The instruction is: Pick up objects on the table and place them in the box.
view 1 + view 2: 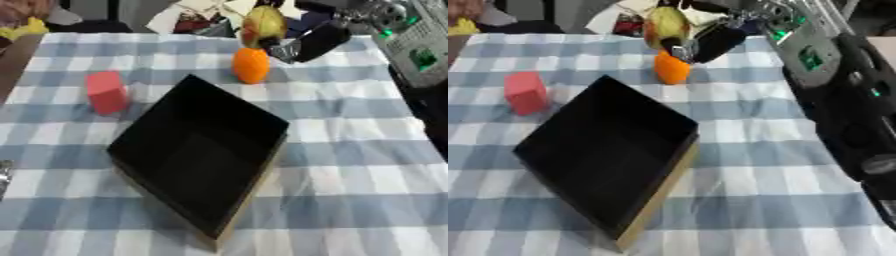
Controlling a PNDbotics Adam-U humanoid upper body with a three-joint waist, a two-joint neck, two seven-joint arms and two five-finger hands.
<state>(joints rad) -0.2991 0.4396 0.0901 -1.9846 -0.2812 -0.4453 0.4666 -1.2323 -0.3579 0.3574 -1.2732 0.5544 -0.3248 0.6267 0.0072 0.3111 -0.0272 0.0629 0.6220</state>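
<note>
Left eye view has the yellow-green round fruit (264, 22) up top centre, with the right robot hand (302, 45) curled round it, just above the orange round fruit (251, 65) on the blue-and-white checked table (350, 150). Open black box (201, 150) sits mid-frame, empty. Red block (107, 92) stands left of it. Left robot hand barely peeks in at the left edge (3, 175), can't tell its fingers.

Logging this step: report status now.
Right hand at far edge, fingers shut on yellow-green fruit. Left hand out of view. Orange and red block on cloth. Black box empty, unobstructed.
</note>
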